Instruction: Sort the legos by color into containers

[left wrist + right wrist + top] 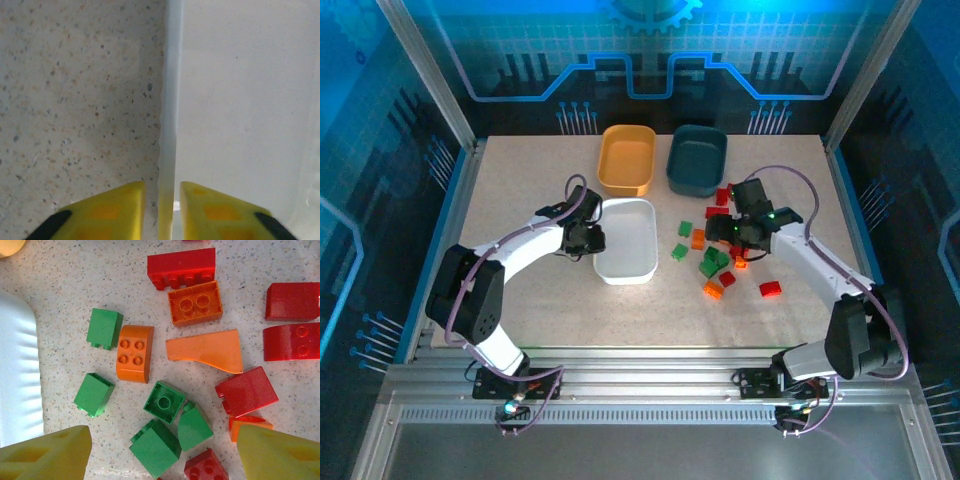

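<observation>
My left gripper point(586, 238) is closing on the left rim of the white tray point(630, 262); in the left wrist view its yellow fingertips point(127, 210) straddle that rim point(170, 100). My right gripper point(742, 238) hangs open over the scattered legos. Between its fingers lie a hollow-side-up green brick point(164, 401), a green block point(155, 447) and a curved green piece point(194, 426). Around them are orange bricks point(134, 352) and red bricks point(189, 267). The orange-yellow tray point(627, 160) and the dark teal tray point(696, 160) stand at the back.
Loose bricks lie outside the gripper: a green one point(678, 252), an orange one point(712, 291) and a red one point(770, 289). The white tray's edge point(17, 380) lies just left of the pile. Metal frame posts border the table.
</observation>
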`<state>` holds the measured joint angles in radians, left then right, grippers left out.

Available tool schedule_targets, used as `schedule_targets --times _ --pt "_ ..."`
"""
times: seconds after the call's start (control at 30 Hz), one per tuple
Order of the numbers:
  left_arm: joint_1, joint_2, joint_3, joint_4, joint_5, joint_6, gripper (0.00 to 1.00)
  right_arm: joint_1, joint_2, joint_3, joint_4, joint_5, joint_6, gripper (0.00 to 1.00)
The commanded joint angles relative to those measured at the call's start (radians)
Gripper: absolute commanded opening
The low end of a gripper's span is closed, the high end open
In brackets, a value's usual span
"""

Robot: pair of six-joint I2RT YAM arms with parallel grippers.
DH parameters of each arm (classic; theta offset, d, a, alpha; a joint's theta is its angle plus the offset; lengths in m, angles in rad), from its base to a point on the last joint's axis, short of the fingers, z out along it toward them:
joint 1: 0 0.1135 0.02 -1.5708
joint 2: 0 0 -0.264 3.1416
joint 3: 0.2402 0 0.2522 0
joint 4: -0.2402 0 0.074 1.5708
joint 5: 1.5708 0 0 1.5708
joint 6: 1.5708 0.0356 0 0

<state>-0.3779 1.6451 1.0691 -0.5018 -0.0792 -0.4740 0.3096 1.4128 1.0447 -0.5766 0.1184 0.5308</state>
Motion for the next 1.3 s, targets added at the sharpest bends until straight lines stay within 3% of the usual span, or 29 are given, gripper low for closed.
schedule_targets --times 0.0,0.13,0.27,0.4,0.5,0.93,1.13,1.27 --pt "-0.007 -0.016 0.025 0.004 -0.005 0.048 0.18 0.014 0.031 0.057 -0.017 0.019 -0.014 0.78" --pt "-0.006 -0.059 0.033 -0.025 -0.022 0.07 0.0 0.014 0.076 0.114 -0.021 0.056 -0.012 0.78" --pt "-0.03 -0.158 0.054 -0.079 -0.031 0.069 0.0 -0.02 0.156 0.204 -0.023 0.128 -0.003 0.76" --pt "-0.041 -0.277 0.107 -0.099 -0.049 0.078 0.0 -0.088 0.27 0.317 -0.006 0.067 0.012 0.74" --pt "0.01 -0.262 0.218 -0.154 -0.094 0.125 0.0 -0.13 0.372 0.435 -0.005 -0.014 0.027 0.71" --pt "0.332 0.256 0.793 -0.227 -0.012 0.355 0.0 -0.198 0.813 0.943 -0.171 -0.1 -0.006 0.64" --pt "0.395 0.553 1.126 -0.369 -0.017 0.445 0.0 -0.189 0.929 1.052 -0.202 -0.096 -0.041 0.51" --pt "0.415 0.627 1.185 -0.359 -0.004 0.496 0.0 -0.182 0.983 1.107 -0.22 -0.085 -0.059 0.46"
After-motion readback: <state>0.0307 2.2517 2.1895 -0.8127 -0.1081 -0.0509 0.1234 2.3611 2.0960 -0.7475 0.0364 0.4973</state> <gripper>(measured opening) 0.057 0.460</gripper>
